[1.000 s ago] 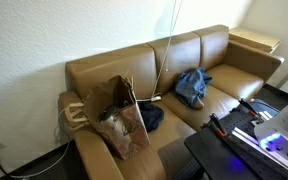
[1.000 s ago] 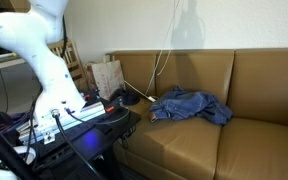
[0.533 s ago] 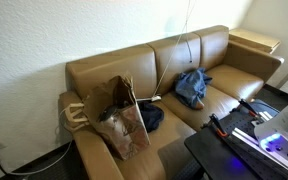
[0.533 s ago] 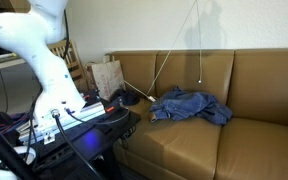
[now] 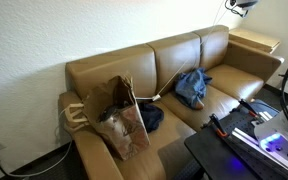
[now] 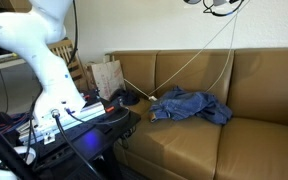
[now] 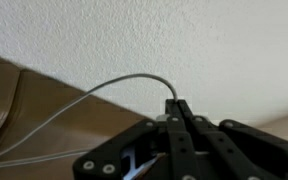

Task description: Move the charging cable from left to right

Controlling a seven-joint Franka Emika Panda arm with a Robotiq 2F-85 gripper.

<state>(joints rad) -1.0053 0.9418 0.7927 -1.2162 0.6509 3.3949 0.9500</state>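
The charging cable (image 6: 189,60) is a thin whitish cord, stretched taut from the tan sofa seat (image 6: 184,140) up to my gripper (image 6: 216,6) high above the sofa back. A second strand hangs down towards the blue garment. In an exterior view the gripper (image 5: 242,5) is at the top edge, above the sofa's far end, and the cable (image 5: 164,88) rises from beside the paper bag. In the wrist view the gripper (image 7: 179,104) is shut on the cable (image 7: 114,85), which loops out of the fingertips and runs down left against the white wall.
A brown paper bag (image 5: 119,115) stands on the sofa end, with a dark item (image 5: 150,118) beside it. A blue denim garment (image 6: 189,105) lies on the middle cushion. A wooden side table (image 5: 254,42) is past the sofa. A black equipment stand (image 6: 74,118) is in front.
The gripper has moved down and towards the sofa's far end with the cable in it. The cable, hanging almost straight down before, now slants taut across the sofa back.
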